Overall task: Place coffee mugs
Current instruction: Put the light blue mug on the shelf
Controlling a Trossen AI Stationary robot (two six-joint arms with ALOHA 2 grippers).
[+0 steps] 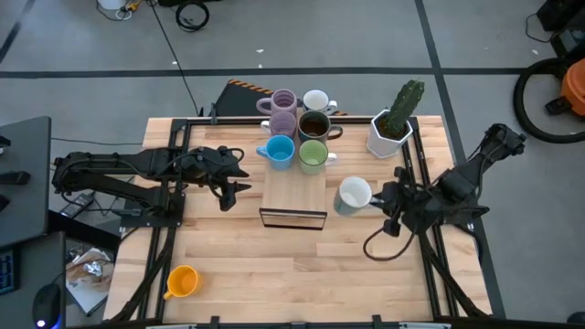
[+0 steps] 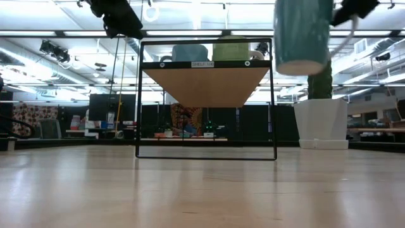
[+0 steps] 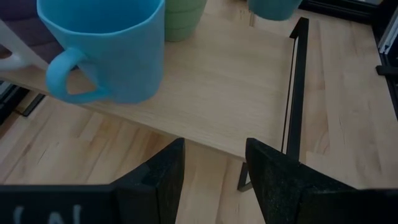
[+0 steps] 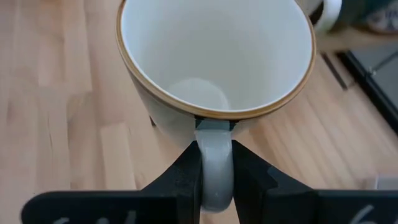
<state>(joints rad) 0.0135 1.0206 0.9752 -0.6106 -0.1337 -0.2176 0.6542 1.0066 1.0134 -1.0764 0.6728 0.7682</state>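
Note:
A small shelf with a wooden top stands mid-table. On its far part sit two lilac mugs, a white mug, a dark brown mug, a blue mug and a green mug. My right gripper is shut on a teal mug, held in the air just right of the shelf. An orange mug stands near the table's front left. My left gripper waits open at the shelf's left side, close to the blue mug. My right gripper pinches the teal mug's handle between its two fingers, one finger on each flat side of the loop. The fingers come from the table's right, slanting down. The mug hangs upright, mouth up, clear of the table and about level with the shelf top.
A white faceted planter with a cactus stands at the far right, behind the held mug. The near half of the shelf top is bare wood. A black cable hangs in a loop from the right arm.

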